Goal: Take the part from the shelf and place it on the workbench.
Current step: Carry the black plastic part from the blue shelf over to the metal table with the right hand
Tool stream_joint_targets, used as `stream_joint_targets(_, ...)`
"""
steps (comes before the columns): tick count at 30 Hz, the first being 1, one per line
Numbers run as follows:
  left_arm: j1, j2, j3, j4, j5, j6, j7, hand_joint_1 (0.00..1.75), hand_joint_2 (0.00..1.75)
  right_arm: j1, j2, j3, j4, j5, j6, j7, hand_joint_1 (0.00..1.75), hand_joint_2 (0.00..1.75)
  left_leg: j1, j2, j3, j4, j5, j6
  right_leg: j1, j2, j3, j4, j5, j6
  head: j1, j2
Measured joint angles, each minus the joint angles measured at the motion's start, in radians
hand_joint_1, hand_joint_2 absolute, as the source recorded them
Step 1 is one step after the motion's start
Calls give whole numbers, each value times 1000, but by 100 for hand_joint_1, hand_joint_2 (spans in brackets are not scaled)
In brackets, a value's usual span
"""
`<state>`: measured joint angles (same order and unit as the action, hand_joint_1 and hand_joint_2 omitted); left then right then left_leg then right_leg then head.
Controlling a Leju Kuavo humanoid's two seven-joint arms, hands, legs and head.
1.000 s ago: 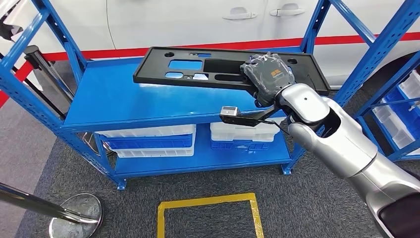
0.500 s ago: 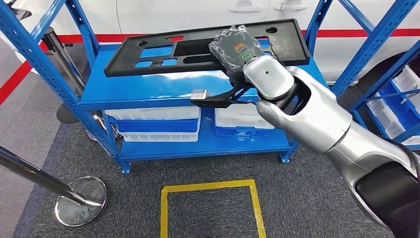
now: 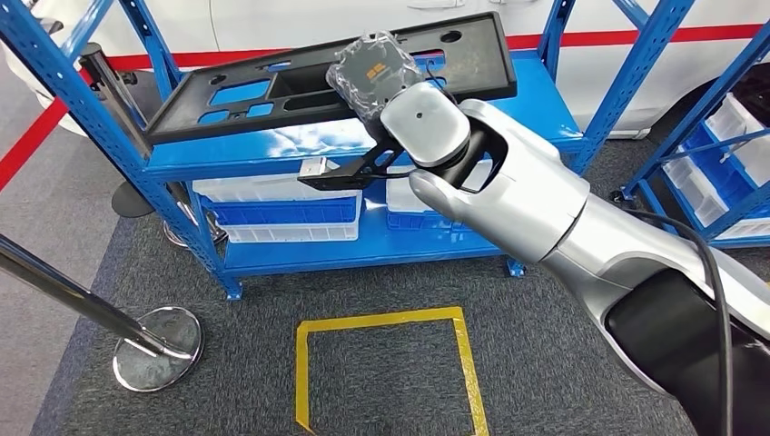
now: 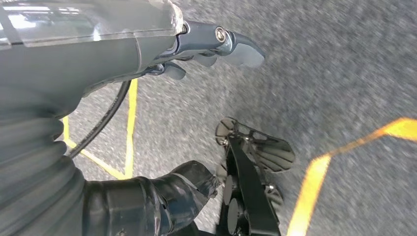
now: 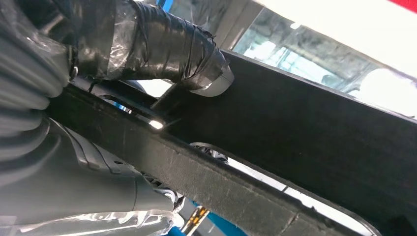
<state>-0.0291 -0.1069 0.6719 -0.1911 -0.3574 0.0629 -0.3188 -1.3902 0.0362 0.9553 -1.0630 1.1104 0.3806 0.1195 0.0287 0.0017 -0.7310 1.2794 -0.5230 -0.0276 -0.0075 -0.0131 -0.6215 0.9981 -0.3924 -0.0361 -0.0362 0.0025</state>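
Note:
The part (image 3: 272, 86) is a long flat black panel with several cut-outs. My right hand (image 3: 372, 73), wrapped in clear film, grips its near edge and holds it tilted above the blue shelf (image 3: 531, 104), its left end lower. Close up in the right wrist view, the taped thumb (image 5: 167, 44) presses on the underside of the part (image 5: 305, 132) while the fingers lie over its top. My left hand (image 4: 123, 49) hangs over the grey carpet with thumb and fingers apart, holding nothing.
White and blue bins (image 3: 281, 213) sit on the lower shelf. A chrome stanchion base (image 3: 159, 350) and its slanted pole stand at the left. A yellow floor square (image 3: 386, 320) lies in front. Another blue rack (image 3: 726, 127) with bins is at the right, and a white car (image 3: 300, 23) stands behind.
The whole view has shifted, so the camera moved. The part has swung left across the shelf in my right hand and tilted more, with my arm now closer and larger.

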Motion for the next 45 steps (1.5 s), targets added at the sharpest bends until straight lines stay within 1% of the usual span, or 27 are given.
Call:
stream_joint_targets(2, 0, 1, 1, 0, -2, 2, 2, 0, 175, 1, 1, 4, 5, -6, 0, -3, 175, 175, 7, 0, 86, -107, 41, -7, -5, 1, -23, 9, 12, 10, 0, 0)
stream_joint_targets(4, 1, 1, 2, 0, -4, 2, 1, 0, 175, 1, 1, 6, 8, -11, -1, -6, 175, 175, 7, -4, 166, -228, 53, -7, -6, 0, -42, 18, 23, 23, 0, 0)
stream_joint_targets(5, 1, 1, 4, 0, -4, 2, 0, 0, 175, 1, 1, 8, 9, -13, -2, -7, 175, 175, 4, -6, 181, -259, 50, -4, -5, -1, -49, 20, 30, 30, 0, 0)
stream_joint_targets(8, 3, 1, 8, 0, -4, 1, -5, 0, 175, 6, -3, 11, 13, -21, -2, -9, 175, 175, 1, -7, 170, -271, 64, 18, -6, 1, -61, 22, 41, 51, 1, 0)
stream_joint_targets(9, 3, 1, 8, 0, -4, 0, -6, 0, 175, 8, -5, 12, 14, -25, -2, -9, 175, 175, 2, -4, 165, -273, 72, 28, -7, 3, -68, 37, 20, 56, 2, 0)
stream_joint_targets(11, 3, 1, 9, 0, -4, 0, -8, 0, 175, 12, -9, 13, 16, -29, -3, -10, 175, 175, 1, 2, 149, -276, 90, 45, -9, 7, -97, 130, -65, 62, 2, 0)
stream_joint_targets(13, 3, 1, 12, 0, -4, -1, -10, 0, 175, 16, -10, 14, 18, -30, -3, -11, 175, 175, -3, 5, 126, -274, 107, 52, -9, 9, -128, 261, -147, 65, 2, 0)
stream_joint_targets(14, 3, 2, 13, 0, -5, -2, -12, 0, 175, 19, -11, 15, 19, -31, -3, -12, 175, 175, -5, 5, 114, -272, 115, 53, -9, 9, -129, 299, -162, 64, 2, 0)
stream_joint_targets(16, 3, 2, 16, 0, -7, -6, -15, 0, 175, 24, -11, 15, 21, -35, -3, -14, 175, 175, -8, 5, 91, -266, 128, 52, -7, 9, -77, 270, -136, 58, 2, 0)
stream_joint_targets(19, 3, 0, 20, 0, -10, -10, -16, 0, 175, 24, -11, 15, 23, -44, -6, -16, 175, 175, -11, 4, 68, -259, 147, 45, 5, 10, 58, 83, -101, 34, 2, 0)
stream_joint_targets(21, 4, -2, 23, 0, -13, -10, -16, 0, 175, 23, -10, 15, 24, -47, -9, -16, 175, 175, -8, 6, 63, -264, 164, 34, 15, 12, 85, 27, -102, 22, 1, 0)
stream_joint_targets(23, 4, -1, 25, 0, -17, -10, -16, 0, 175, 23, -11, 15, 25, -47, -12, -17, 175, 175, -6, 5, 60, -272, 178, 22, 14, 9, 77, 15, -79, 14, 2, 0)
stream_joint_targets(24, 4, 0, 26, 0, -18, -10, -16, 0, 175, 23, -10, 15, 26, -46, -13, -17, 175, 175, -7, 4, 54, -266, 166, 18, 11, 6, 73, 6, -65, 7, 1, 0)
stream_joint_targets(26, 4, 2, 26, 0, -18, -10, -15, 0, 175, 22, -9, 15, 27, -46, -14, -16, 175, 175, -7, 1, 29, -199, 86, 11, 4, 1, 55, -8, -35, -7, 1, 0)
stream_joint_targets(28, 5, 2, 26, 0, -19, -10, -15, 0, 175, 22, -8, 15, 30, -44, -14, -15, 175, 175, -6, 1, 0, -70, -9, 3, 4, 0, 23, -8, -10, -14, 0, 0)
stream_joint_targets(29, 5, 3, 26, 0, -20, -9, -15, 0, 175, 23, -8, 15, 31, -43, -14, -15, 175, 175, -4, 1, -7, -12, -25, -2, 4, -2, 5, -5, 2, -13, 0, 0)
stream_joint_targets(31, 4, 5, 28, 0, -21, -9, -15, 0, 175, 24, -7, 16, 33, -40, -15, -15, 175, 175, 1, 3, 20, 21, 13, -11, 2, -10, -34, 4, 25, -8, 0, 0)
stream_joint_targets(32, 2, 7, 30, 0, -22, -9, -15, 0, 175, 23, -6, 16, 34, -39, -16, -15, 175, 175, 4, 8, 58, -10, 42, -15, 1, -14, -52, 11, 34, -4, 0, 0)
stream_joint_targets(33, -1, 8, 31, 0, -22, -9, -15, 0, 175, 23, -6, 16, 35, -38, -16, -15, 175, 175, 7, 21, 113, -72, 48, -20, 1, -19, -69, 20, 42, 1, 0, 0)
stream_joint_targets(35, -6, 9, 33, -1, -24, -9, -15, 0, 175, 19, -8, 16, 36, -36, -18, -15, 175, 175, 3, 42, 209, -207, 16, -15, 2, -28, -92, 35, 57, 15, 0, 0)
stream_joint_targets(36, -7, 10, 33, -2, -25, -9, -16, 0, 175, 18, -10, 16, 36, -35, -20, -15, 175, 175, -2, 47, 230, -248, -2, -7, 3, -34, -97, 36, 66, 22, 1, 0)
stream_joint_targets(38, -3, 11, 34, -3, -27, -10, -16, 0, 175, 21, -15, 16, 40, -34, -25, -16, 175, 175, -7, 39, 219, -263, 9, 15, 1, -43, -102, 30, 83, 35, 2, 0)
stream_joint_targets(39, -1, 10, 34, -3, -29, -10, -16, 0, 175, 24, -18, 16, 42, -35, -29, -17, 175, 175, -6, 37, 210, -265, 22, 24, -2, -39, -107, 34, 73, 41, 2, 0)
stream_joint_targets(40, 0, 10, 34, -3, -31, -11, -16, 0, 175, 27, -22, 16, 44, -37, -32, -20, 175, 175, -5, 36, 199, -267, 36, 34, -4, -29, -115, 54, 40, 46, 2, 0)
stream_joint_targets(43, 2, 11, 36, -3, -38, -13, -15, 0, 175, 31, -30, 16, 46, -43, -39, -27, 175, 175, -6, 33, 153, -265, 77, 52, -6, 2, -150, 219, -118, 55, 2, 0)
stream_joint_targets(44, 2, 11, 38, -3, -39, -13, -15, 0, 175, 33, -32, 16, 47, -44, -41, -27, 175, 175, -9, 31, 135, -263, 90, 53, -6, 6, -155, 280, -143, 55, 2, 0)
stream_joint_targets(45, 2, 11, 40, -3, -40, -14, -15, 0, 175, 36, -34, 16, 48, -44, -42, -28, 175, 175, -11, 29, 118, -260, 101, 54, -5, 8, -149, 319, -145, 54, 2, 0)
